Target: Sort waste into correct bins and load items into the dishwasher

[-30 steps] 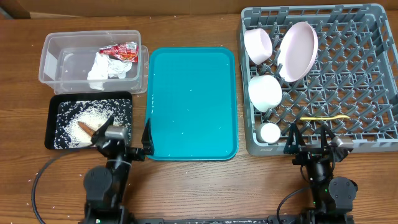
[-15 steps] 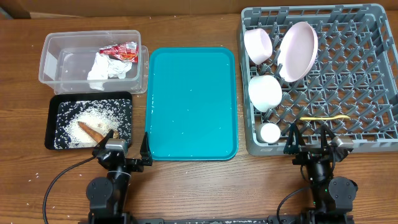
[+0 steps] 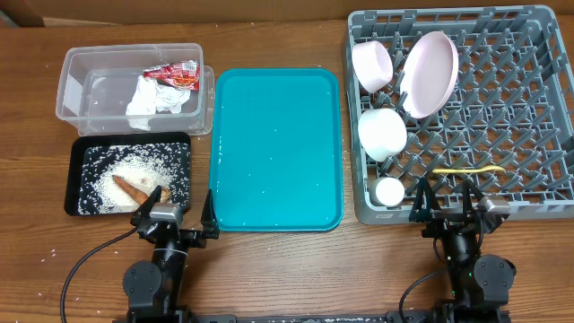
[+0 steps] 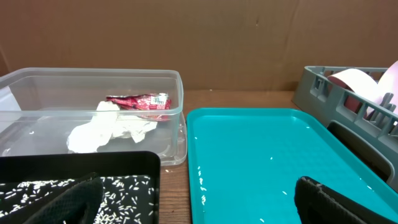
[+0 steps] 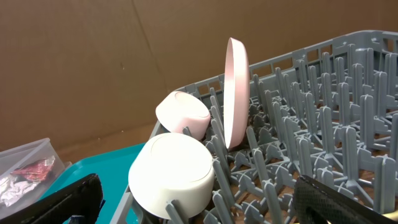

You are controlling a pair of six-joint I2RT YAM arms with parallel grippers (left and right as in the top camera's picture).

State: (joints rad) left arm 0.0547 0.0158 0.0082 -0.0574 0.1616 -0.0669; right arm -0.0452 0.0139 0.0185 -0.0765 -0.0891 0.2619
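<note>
From overhead, the left gripper has drawn back off the near edge of the black tray over the last second. It now sits at the front of the desk, jaws apart and empty. The right gripper has not moved; it waits at the front of the grey dish rack, also apart and empty. The crumpled napkin and the red wrapper lie in the clear tub. The rice and brown scraps lie in the black tray. The teal tray holds only a few pale specks. In the rack are two bowls, the plate leaning on edge between pegs, the cup and the yellow spoon.

The left wrist view agrees. Both fingers stand wide at the bottom corners with nothing between them, and the tub with its napkin and wrapper lies ahead beyond the rice.

The right wrist view shows wide fingers as well, with the plate upright and both bowls overturned among the pegs. The cup and spoon are out of this view.

With both arms pulled back and nothing loose to fetch, I judge the sorting and loading done, apart from a few stray grains on the desk beside the black tray.
</note>
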